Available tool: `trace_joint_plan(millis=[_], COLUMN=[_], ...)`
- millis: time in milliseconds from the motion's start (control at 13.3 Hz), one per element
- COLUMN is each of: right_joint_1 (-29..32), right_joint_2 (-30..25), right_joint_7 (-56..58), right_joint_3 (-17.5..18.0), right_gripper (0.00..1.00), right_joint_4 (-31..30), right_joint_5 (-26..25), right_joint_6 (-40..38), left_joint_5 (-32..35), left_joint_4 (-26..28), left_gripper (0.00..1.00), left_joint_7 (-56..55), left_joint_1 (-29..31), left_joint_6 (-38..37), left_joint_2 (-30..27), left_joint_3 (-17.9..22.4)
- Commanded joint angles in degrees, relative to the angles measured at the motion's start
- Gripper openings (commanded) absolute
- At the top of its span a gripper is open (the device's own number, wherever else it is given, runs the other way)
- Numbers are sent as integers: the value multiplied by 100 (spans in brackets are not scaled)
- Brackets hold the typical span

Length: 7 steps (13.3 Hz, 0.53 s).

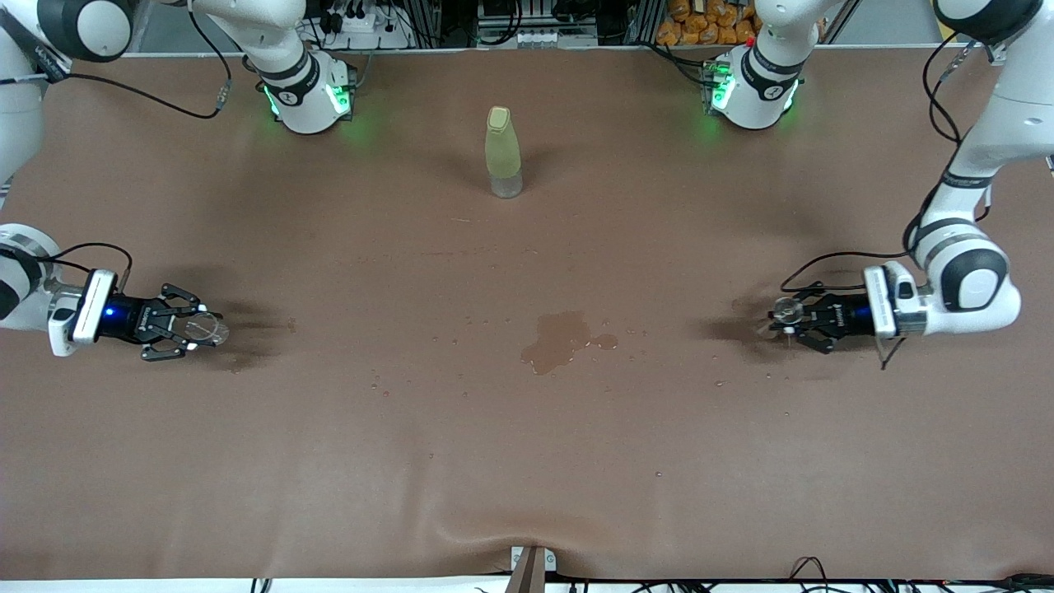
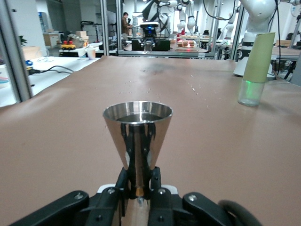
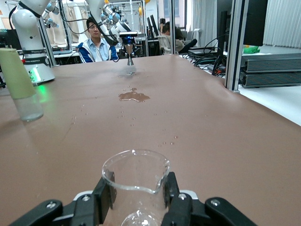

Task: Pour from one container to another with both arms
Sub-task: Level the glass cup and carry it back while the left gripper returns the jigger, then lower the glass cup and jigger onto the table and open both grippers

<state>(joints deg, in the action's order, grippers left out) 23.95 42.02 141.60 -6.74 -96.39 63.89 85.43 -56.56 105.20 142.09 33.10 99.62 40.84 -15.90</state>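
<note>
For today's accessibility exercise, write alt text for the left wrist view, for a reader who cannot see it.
The left gripper holds a shiny steel cone-shaped measuring cup upright, jaws shut on its narrow waist, over a brown table. A pale green bottle stands on the table by a robot base; water drops fleck the table farther on.

In the right wrist view, the clear glass beaker (image 3: pixel 135 181) is cut off by the picture's edge, so its base and any contents cannot be told. In the left wrist view, the shiny conical steel measuring cup (image 2: pixel 137 136) has its foot hidden between the black fingers (image 2: pixel 123 181), and the pale green-sleeved clear bottle (image 2: pixel 256 68) stands wholly within the picture.
</note>
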Motion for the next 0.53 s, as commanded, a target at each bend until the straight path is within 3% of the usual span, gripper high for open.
trace_joint_plan(millis=[0, 451], right_joint_1=[242, 365], right_joint_2=[350, 631], right_joint_7=[315, 640], right_joint_3=[137, 155], right_gripper=[0, 1], right_joint_4=[182, 208], right_joint_5=[-62, -18], right_joint_6=[-271, -404], left_joint_5=[268, 497], left_joint_4=[-157, -281], left_gripper=[0, 0], left_joint_7=[72, 468], left_joint_1=[275, 347], left_joint_6=[-118, -250], left_joint_2=[301, 662], left_joint_3=[-45, -28])
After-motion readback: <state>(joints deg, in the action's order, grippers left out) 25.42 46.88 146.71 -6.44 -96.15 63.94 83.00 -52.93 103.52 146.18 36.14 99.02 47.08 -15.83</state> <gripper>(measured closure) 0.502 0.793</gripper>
